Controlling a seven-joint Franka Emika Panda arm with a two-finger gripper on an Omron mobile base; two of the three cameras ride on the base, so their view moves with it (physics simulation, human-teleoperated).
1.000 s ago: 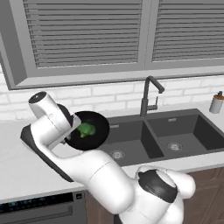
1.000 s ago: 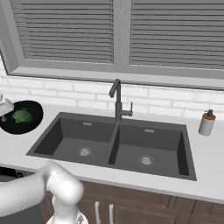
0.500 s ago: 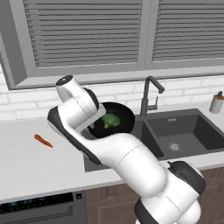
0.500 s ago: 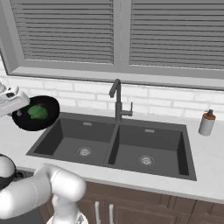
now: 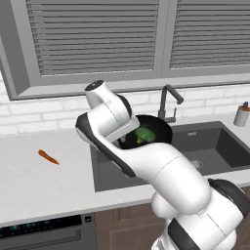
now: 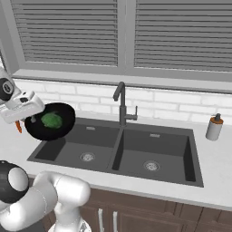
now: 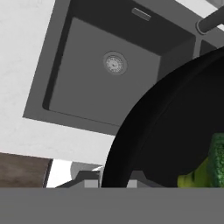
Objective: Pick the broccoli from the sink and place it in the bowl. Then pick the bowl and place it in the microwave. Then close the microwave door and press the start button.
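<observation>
Moved: bowl (image 6: 50,121) with its broccoli (image 6: 51,119) has travelled rightward since a second ago, from over the counter to above the sink's left basin.
Sink (image 6: 156,170): one, two basins, two round drains, one black faucet (image 6: 122,103).
Counter (image 5: 44,183): one, pale, around the sink.
Bowl: one, glossy black, lifted clear of the counter, level.
Gripper (image 6: 31,118): one, clamped on the bowl's near rim; fingertips (image 7: 87,178) straddle the wall in the hand view.
Soap bottle (image 6: 214,127): one, right of sink.
Broccoli: one green floret, lying inside the bowl.
Carrot (image 5: 48,156): one, on the counter left of sink.
</observation>
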